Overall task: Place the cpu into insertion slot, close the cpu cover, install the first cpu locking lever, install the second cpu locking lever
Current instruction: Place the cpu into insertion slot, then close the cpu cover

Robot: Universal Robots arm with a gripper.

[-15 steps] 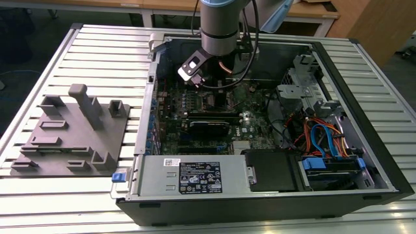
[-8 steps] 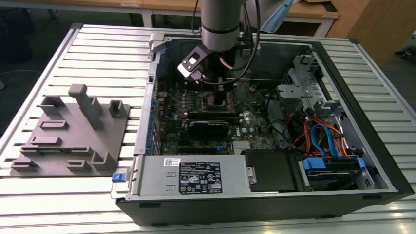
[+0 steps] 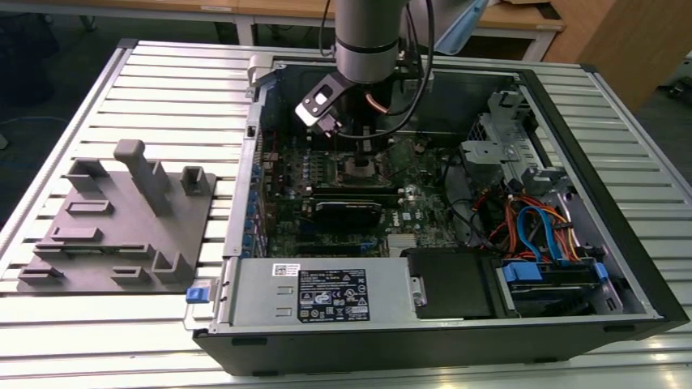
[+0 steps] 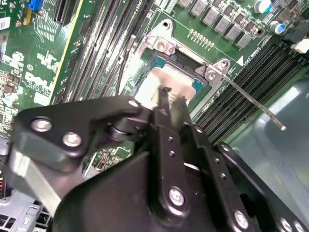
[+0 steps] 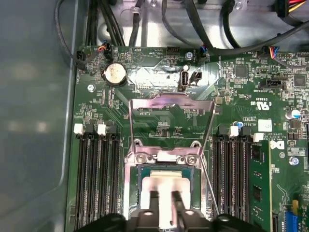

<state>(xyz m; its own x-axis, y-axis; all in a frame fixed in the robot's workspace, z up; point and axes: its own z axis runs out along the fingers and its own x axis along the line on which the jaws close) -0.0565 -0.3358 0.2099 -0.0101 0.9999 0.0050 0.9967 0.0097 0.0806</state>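
Gripper (image 5: 164,200) directly over the slot (image 5: 145,170), fingers a narrow gap apart, tips on the cpu (image 5: 164,186) — gripped or just touching, can't tell. Cpu sits within the slot. Cover (image 5: 172,104) swung open, lying toward 12 o'clock of the socket in the first wrist view.

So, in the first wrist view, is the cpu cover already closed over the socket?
No. The cpu cover stands swung open behind the insertion slot, where the cpu lies uncovered.

Ribbed silver metal counter (image 3: 162,81) carrying two things.
An open black computer case (image 3: 454,340) lies beside a grey moulded fixture tray (image 3: 119,235), toward the exterior view's left.
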